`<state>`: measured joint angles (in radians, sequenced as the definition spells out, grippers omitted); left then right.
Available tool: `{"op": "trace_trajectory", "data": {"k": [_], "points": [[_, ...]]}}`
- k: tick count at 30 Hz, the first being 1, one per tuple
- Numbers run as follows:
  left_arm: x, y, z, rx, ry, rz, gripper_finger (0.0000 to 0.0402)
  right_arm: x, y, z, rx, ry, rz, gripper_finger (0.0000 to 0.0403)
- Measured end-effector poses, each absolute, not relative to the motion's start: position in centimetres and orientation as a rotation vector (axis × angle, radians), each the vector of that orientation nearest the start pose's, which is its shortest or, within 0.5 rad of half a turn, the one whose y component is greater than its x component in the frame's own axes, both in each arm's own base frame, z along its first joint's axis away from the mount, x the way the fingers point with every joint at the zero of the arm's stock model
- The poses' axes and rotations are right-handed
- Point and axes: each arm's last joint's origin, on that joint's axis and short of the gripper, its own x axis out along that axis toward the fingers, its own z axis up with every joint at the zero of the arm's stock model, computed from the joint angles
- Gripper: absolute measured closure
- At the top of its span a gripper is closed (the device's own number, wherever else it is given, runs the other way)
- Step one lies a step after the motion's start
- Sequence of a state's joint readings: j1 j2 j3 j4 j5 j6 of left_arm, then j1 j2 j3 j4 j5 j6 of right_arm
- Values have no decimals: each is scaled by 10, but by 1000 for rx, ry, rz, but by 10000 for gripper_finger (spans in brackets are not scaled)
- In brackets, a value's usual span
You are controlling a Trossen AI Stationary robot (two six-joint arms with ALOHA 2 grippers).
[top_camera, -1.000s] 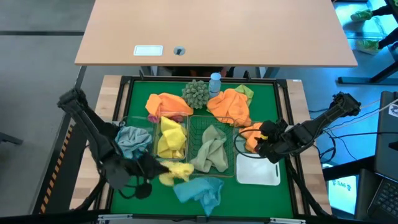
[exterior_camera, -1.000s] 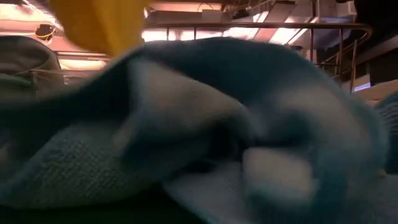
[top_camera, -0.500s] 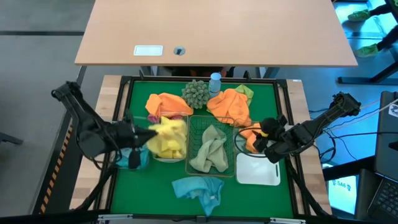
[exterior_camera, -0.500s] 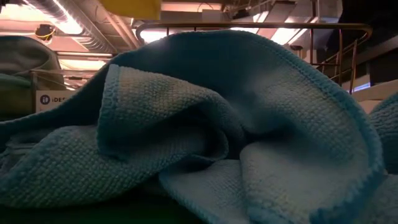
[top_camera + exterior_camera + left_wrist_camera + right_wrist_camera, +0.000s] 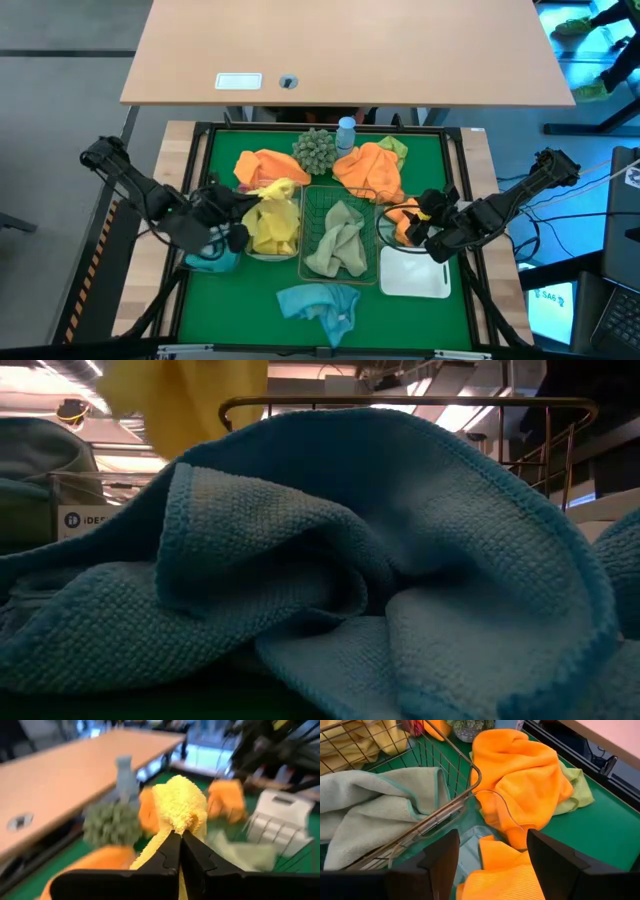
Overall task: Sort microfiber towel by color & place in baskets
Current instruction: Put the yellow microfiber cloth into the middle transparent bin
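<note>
High view: a yellow towel (image 5: 272,190) is held clenched in the left claw (image 5: 243,199) over the clear bin (image 5: 272,228) of yellow towels; sage towels fill the wire basket (image 5: 340,238); the right claw (image 5: 418,228), partly open, apparently hovers over an orange towel (image 5: 403,216).

Blue towel (image 5: 330,590) fills the low view, hiding the table; baskets only partly seen there.

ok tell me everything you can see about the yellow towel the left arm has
The yellow towel is a fluffy microfiber cloth, bunched rather than spread. The left gripper is shut on a fold of it, with a rounded puff standing out past the fingertips and the rest trailing back under the fingers. From above, it hangs over the clear bin that already holds yellow cloth; whether it touches that pile cannot be told.
</note>
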<state>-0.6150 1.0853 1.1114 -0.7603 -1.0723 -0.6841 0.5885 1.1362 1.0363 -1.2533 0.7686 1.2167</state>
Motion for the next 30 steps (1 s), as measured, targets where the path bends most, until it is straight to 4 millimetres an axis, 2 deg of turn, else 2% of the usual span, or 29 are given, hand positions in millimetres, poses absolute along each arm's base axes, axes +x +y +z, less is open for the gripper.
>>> {"op": "trace_trajectory", "data": {"k": [5, 16, 25, 30], "points": [[193, -94, 323, -203, 457, 626, 402, 159, 82, 292, 233, 756, -700, 171], [244, -108, 259, -284, 761, 670, 401, 161, 78, 294, 120, 704, -721, 171], [270, -116, 211, -291, 1001, 651, 401, 179, 55, 295, 94, 752, -743, 171], [275, -116, 196, -300, 1084, 651, 401, 195, 38, 298, 69, 764, -710, 171]]}}
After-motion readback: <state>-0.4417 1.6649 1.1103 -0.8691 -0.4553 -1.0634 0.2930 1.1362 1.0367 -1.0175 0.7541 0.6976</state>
